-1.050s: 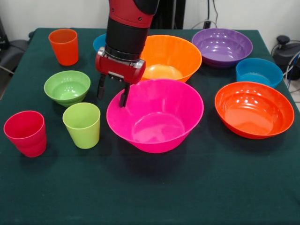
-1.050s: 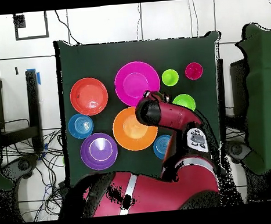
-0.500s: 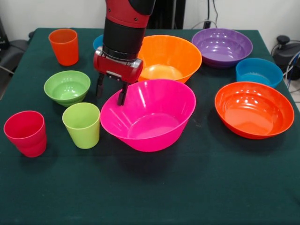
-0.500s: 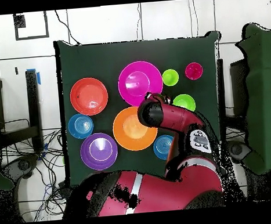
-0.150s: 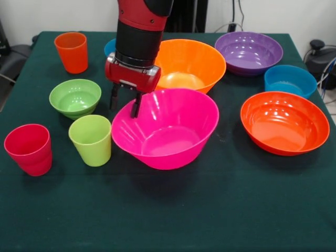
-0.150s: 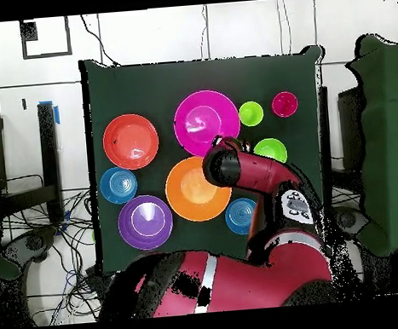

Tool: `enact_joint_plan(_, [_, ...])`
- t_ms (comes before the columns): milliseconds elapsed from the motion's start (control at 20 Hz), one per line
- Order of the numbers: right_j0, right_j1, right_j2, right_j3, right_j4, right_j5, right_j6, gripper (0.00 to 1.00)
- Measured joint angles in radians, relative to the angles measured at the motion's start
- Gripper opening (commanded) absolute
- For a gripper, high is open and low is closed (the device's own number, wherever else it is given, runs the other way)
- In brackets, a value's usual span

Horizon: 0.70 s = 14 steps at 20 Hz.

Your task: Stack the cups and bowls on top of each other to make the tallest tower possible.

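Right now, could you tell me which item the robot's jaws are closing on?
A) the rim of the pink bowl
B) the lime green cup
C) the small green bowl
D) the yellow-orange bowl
A: in the front view the gripper straddles the pink bowl's rim, one finger inside and one outside, and the bowl sits tilted with that side low.
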Motion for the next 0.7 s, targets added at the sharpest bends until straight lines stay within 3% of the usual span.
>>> enact_joint_plan(700, [-0.045,-0.029,0.055,0.005,-0.008,0.001,0.000,0.00])
